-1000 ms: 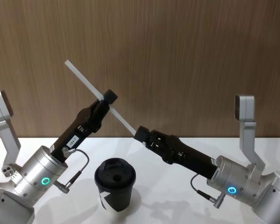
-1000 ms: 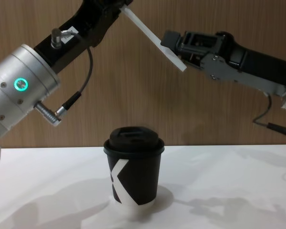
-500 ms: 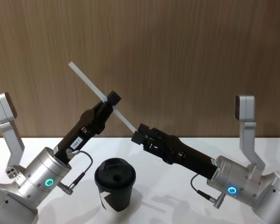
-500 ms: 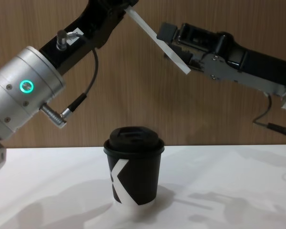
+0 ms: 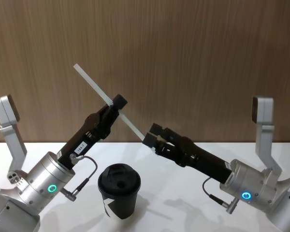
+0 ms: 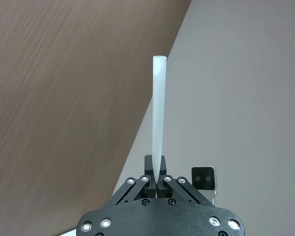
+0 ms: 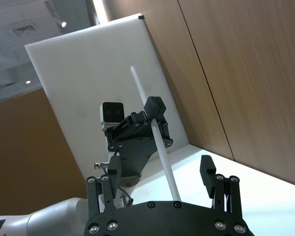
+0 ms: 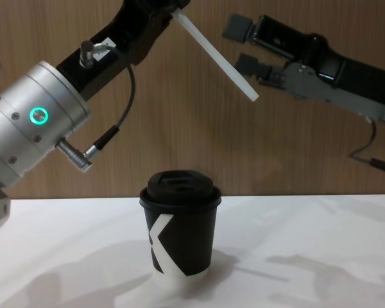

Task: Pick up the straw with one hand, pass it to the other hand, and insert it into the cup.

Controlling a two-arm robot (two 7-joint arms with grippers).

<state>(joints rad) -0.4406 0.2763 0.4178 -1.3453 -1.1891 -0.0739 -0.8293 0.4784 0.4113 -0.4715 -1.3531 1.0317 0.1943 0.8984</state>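
The white straw [image 5: 92,83] slants through the air above the black lidded cup [image 5: 119,190], which stands on the white table. My left gripper [image 5: 117,103], the one with the small white label, is shut on the straw near its middle; the left wrist view shows the straw [image 6: 158,113] clamped between the pads. My right gripper [image 5: 153,134] is open at the straw's lower end, its fingers spread on either side without touching it. In the right wrist view the straw [image 7: 162,152] runs between those spread fingers [image 7: 209,172]. From the chest, the straw [image 8: 218,58] hangs high above the cup [image 8: 179,231].
A wood-panelled wall [image 5: 193,58] stands right behind the white table [image 5: 183,212]. Both arms are raised above the tabletop, with the cup below and between them.
My right gripper has opened, let go of the straw's lower end and moved slightly to the right. The left gripper keeps the straw and has shifted slightly right.
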